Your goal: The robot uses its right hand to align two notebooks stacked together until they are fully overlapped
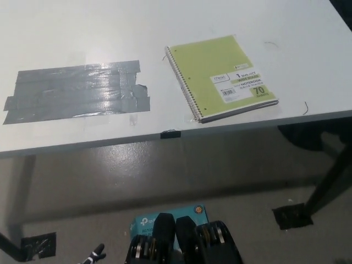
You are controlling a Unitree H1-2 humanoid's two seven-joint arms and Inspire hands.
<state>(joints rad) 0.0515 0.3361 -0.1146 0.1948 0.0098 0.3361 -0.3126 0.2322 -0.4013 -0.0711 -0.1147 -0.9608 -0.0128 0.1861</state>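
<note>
A lime-green spiral notebook (220, 74) lies near the front edge of the white table (82, 33), right of centre, its spiral on the left and slightly turned. Only a thin line of pages shows along its lower edge, so I cannot make out a second notebook beneath it. My black right hand is out of the picture. A small pale tip (97, 254) at the bottom left edge may be part of my left hand; the rest of it is hidden.
A patch of grey duct tape (77, 94) covers the table's left part. A black tape bit (170, 133) sits on the front edge. Below are a teal box (144, 221) on the floor and a dark table leg (330, 181) at right.
</note>
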